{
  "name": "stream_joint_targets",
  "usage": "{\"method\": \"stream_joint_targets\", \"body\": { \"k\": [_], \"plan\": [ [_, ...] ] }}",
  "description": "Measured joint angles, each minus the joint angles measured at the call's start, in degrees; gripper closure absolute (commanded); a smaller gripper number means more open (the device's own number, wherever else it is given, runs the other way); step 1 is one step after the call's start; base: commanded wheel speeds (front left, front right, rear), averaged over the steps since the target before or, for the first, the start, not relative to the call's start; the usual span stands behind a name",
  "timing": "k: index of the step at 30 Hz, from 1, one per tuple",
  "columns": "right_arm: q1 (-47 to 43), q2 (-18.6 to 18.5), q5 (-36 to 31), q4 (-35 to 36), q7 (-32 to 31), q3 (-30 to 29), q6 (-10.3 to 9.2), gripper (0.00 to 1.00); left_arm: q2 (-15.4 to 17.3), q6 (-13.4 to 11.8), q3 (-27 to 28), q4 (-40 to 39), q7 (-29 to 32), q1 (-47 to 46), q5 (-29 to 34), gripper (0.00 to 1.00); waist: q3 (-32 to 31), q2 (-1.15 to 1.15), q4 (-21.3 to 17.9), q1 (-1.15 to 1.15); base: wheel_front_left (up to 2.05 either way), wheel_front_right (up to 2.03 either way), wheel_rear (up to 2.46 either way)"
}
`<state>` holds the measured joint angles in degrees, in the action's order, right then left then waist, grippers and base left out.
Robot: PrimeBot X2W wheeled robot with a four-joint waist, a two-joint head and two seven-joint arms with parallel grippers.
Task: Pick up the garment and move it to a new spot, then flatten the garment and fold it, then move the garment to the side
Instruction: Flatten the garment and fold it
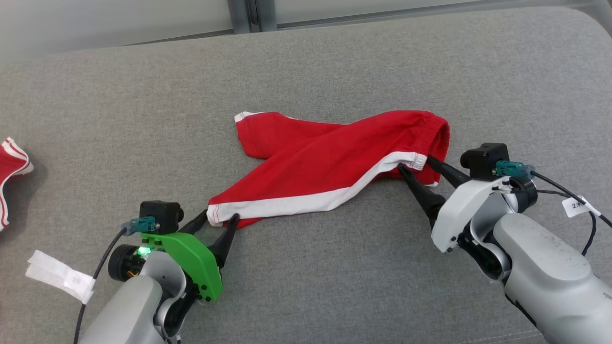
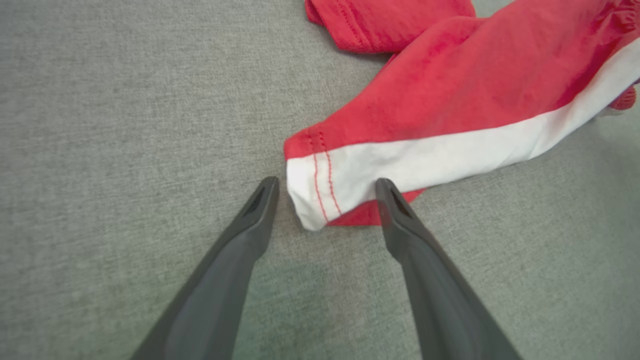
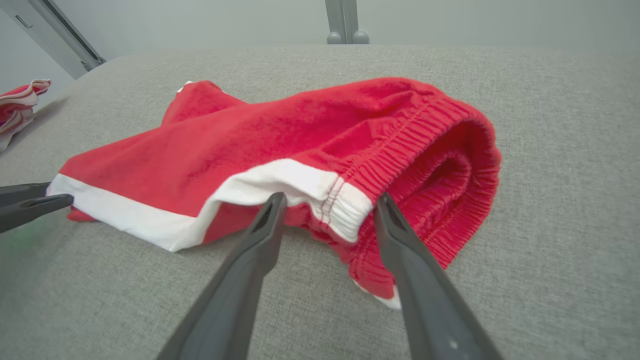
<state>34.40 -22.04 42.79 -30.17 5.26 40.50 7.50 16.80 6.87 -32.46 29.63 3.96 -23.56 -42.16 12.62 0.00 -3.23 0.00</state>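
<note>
left claw (image 1: 219, 216): green | right claw (image 1: 414, 162): white | forearms (image 1: 550, 267): grey, rounded

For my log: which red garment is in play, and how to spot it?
On the grey cushion, look centre, between left gripper and right gripper. The shorts show an elastic waistband and white side stripe; the other red cloth lies far left.

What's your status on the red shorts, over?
Both open: left gripper astride the leg hem, right gripper astride the waistband. Red shorts lying twisted on grey cushion. Another red garment far left, well clear.
</note>
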Motion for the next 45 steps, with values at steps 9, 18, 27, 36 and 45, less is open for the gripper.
{"method": "stream_joint_targets", "body": {
  "k": [9,18,27,36,45],
  "plan": [
    [0.6,-0.4,1.6,-0.5,1.2,2.4,0.00,1.00,0.1,0.3,-1.6,0.6,-1.6,-0.9,-0.7,1.00,0.1,0.00,0.1,0.00,0.00,0.00,0.00],
    [0.6,-1.3,3.3,-1.0,3.7,4.2,0.00,1.00,0.9,0.4,-2.8,0.4,-3.4,-0.8,-1.4,1.00,-2.1,0.00,0.1,0.00,0.00,0.00,0.00],
    [3.8,-3.4,3.9,2.1,6.5,4.1,0.00,1.00,4.7,-0.1,-1.0,-5.7,-6.3,-4.6,0.4,1.00,-2.6,0.00,-0.5,0.00,0.00,0.00,0.00],
    [16.2,-6.3,3.6,5.7,6.9,3.3,0.00,1.00,8.5,-0.3,0.0,-8.6,0.7,-20.6,2.9,1.00,2.1,0.00,-0.4,0.00,0.00,0.00,0.00],
    [34.2,-7.3,8.5,5.8,6.4,3.7,0.00,1.00,8.7,0.3,0.5,-1.0,3.0,-43.2,4.0,1.00,9.9,0.00,0.1,0.01,0.00,0.00,0.00]
  ]
}}
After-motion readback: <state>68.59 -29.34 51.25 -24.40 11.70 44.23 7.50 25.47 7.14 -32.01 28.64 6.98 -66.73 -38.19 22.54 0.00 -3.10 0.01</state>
